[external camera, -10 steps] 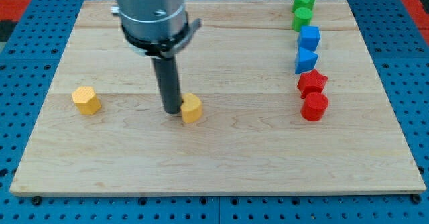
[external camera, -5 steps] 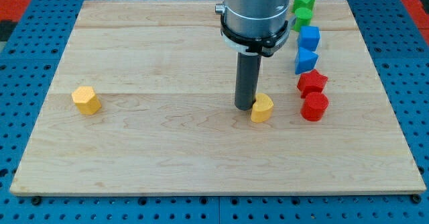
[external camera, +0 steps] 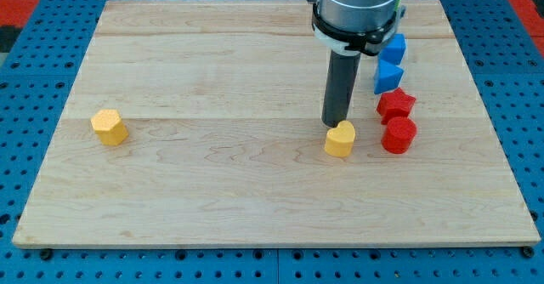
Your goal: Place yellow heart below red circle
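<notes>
Camera view: the one view, looking down on a wooden board (external camera: 255, 190) that rests on a blue pegboard (external camera: 25, 105).
Arm: enters from the far side, right of centre; its grey barrel hides part of the far right of the board.
My tip (external camera: 332, 127): the lower end of the dark rod, set just on the far-left side of the yellow heart, touching it or very nearly so; there are no jaws on this rod, so nothing opens, closes or clamps.
Yellow heart (external camera: 340, 139): on the bare board, right of centre, left of the red circle and near it but not touching.
Red circle (external camera: 399, 136): nearest block of the right-hand column, standing on the board.
Red block (external camera: 395, 105): just beyond the red circle, touching it; shape looks many-sided, not clear.
Blue blocks: one (external camera: 388, 76) beyond the red pair, another (external camera: 394, 48) farther still, partly behind the arm.
Green block (external camera: 401, 10): only a sliver shows past the barrel at the far right.
Yellow hexagon (external camera: 110, 127): alone at the left, well apart from everything else.
Containers: I cannot see any; every block lies directly on the board.
</notes>
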Controlling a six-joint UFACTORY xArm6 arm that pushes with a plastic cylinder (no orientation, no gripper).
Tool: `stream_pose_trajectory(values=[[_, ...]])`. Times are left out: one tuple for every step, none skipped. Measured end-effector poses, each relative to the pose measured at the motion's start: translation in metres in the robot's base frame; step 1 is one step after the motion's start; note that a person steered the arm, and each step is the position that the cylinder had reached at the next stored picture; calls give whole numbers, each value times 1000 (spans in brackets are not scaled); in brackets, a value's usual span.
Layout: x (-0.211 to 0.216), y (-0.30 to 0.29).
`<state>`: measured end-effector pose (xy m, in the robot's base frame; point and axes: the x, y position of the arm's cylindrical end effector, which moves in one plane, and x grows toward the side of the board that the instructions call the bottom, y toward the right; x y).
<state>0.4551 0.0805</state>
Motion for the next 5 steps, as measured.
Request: stream_pose_trajectory(values=[[15,1],[30,2],[46,-17],[57,-20],[70,-20]])
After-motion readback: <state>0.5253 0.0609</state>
